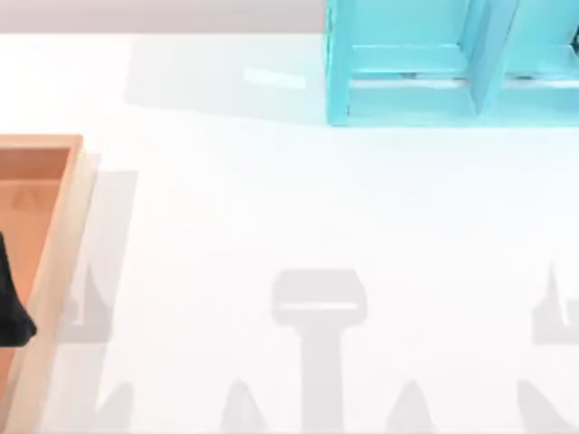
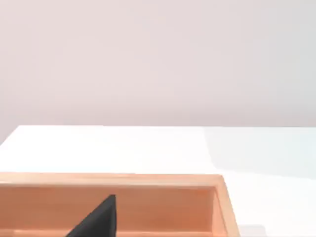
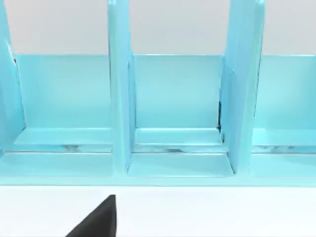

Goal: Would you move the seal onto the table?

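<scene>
**Top view.** The table [image 1: 271, 208] carries one orange-brown tray [image 1: 56, 235] at its left edge and one turquoise shelf unit [image 1: 407, 90] at its far edge, right of centre. A dark form over the tray, cut by the picture's left border, is taken to be the left gripper [image 1: 11, 307]. Whether this claw is released or clenched cannot be told. A dark speck [image 1: 575, 41] sits at the shelf's right end.

**Left wrist view.** A black tip of the left gripper hangs above the tray floor, facing the tray's far wall, with bare tabletop beyond.

**Right wrist view.** The right gripper [image 3: 96, 222] hovers over the tabletop just before the shelf, which presents three open compartments here. Its claw state cannot be told either. A thin dark sliver [image 3: 219, 116] lies against the divider at the middle compartment's side.

**Judgement.** Where the seal stands cannot be told. The speck or the sliver may be part of it, and that is only a guess. The step in hand appears to be search and approach. The next move calls for locating the stamp, then closing on its narrow knob squarely.
</scene>
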Action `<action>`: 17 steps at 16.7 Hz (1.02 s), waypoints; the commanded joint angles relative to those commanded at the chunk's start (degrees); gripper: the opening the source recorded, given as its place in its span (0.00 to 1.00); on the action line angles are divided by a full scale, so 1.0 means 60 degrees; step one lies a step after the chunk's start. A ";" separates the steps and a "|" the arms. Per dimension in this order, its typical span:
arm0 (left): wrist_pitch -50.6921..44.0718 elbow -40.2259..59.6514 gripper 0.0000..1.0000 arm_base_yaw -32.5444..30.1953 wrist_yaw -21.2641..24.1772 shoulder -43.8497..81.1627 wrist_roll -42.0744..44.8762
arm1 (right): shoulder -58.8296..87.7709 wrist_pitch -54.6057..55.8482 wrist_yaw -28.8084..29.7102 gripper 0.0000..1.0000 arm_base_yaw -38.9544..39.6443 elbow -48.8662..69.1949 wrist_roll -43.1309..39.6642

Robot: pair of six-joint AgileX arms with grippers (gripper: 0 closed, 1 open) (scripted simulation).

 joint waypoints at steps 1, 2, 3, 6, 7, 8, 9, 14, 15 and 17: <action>0.0000 0.0000 1.00 0.0000 0.0000 0.0000 0.0000 | 0.0000 0.0000 0.0000 1.00 0.0000 0.0000 0.0000; -0.0009 0.0009 1.00 0.0003 0.0000 0.0009 0.0003 | 0.0000 0.0000 0.0000 1.00 0.0000 0.0000 0.0000; -0.0111 0.0111 1.00 0.0034 -0.0001 0.0114 0.0037 | 0.0000 0.0000 0.0000 1.00 0.0000 0.0000 0.0000; -0.1009 0.1011 1.00 0.0293 -0.0005 0.1035 0.0307 | 0.0000 0.0000 0.0000 1.00 0.0000 0.0000 0.0000; -0.1498 0.1505 1.00 0.0425 -0.0006 0.1543 0.0440 | 0.0000 0.0000 0.0000 1.00 0.0000 0.0000 0.0000; -0.2063 0.2081 1.00 0.0577 -0.0008 0.2150 0.0588 | 0.0000 0.0000 0.0000 1.00 0.0000 0.0000 0.0000; -0.2690 0.2723 1.00 0.0743 -0.0011 0.2856 0.0747 | 0.0000 0.0000 0.0000 1.00 0.0000 0.0000 0.0000; -0.6317 0.6461 1.00 0.1695 -0.0021 0.7484 0.1622 | 0.0000 0.0000 0.0000 1.00 0.0000 0.0000 0.0000; -0.7060 0.7229 1.00 0.1887 -0.0022 0.8492 0.1801 | 0.0000 0.0000 0.0000 1.00 0.0000 0.0000 0.0000; -0.8489 0.8705 1.00 0.2249 -0.0025 1.0436 0.2155 | 0.0000 0.0000 0.0000 1.00 0.0000 0.0000 0.0000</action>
